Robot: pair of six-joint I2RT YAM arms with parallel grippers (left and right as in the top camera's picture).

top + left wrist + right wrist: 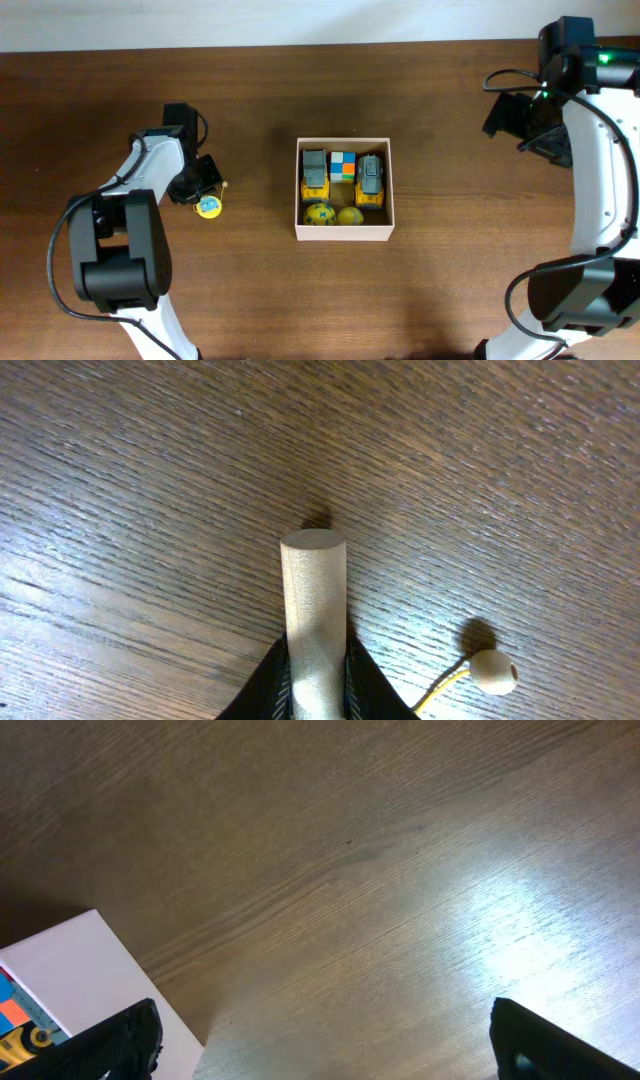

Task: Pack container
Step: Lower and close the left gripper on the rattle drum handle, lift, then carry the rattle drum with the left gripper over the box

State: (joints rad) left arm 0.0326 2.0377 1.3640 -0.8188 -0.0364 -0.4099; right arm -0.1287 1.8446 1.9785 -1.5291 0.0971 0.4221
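Left gripper [318, 685]: jaws clamped on a pale wooden peg [314, 600] lying flat, with a flat round end. Just to the peg's right, a wooden bead [493, 671] on a yellow cord [445, 685] rests on the dark wood-grain table [450, 280]. From overhead, a small round yellow-and-blue toy [208, 206] sits at these fingertips; whether the peg belongs to it cannot be told.

The container [345, 233] sits at the table's centre, well apart from both grippers. It is square, shallow and lidless, with thin pinkish-white walls. Inside, two yellow-and-grey toy trucks [314, 175] stand along the left and right walls, with a cube [343, 166] of white, blue, orange and green squares between them at the far wall. Two yellow balls [319, 214] lie side by side along the near wall. Markings on the toys are too small to read.

Right gripper [322, 1030]: at the far right, jaws spread wide with nothing between them, above bare tabletop. The container's white corner shows at the lower left of its wrist view.
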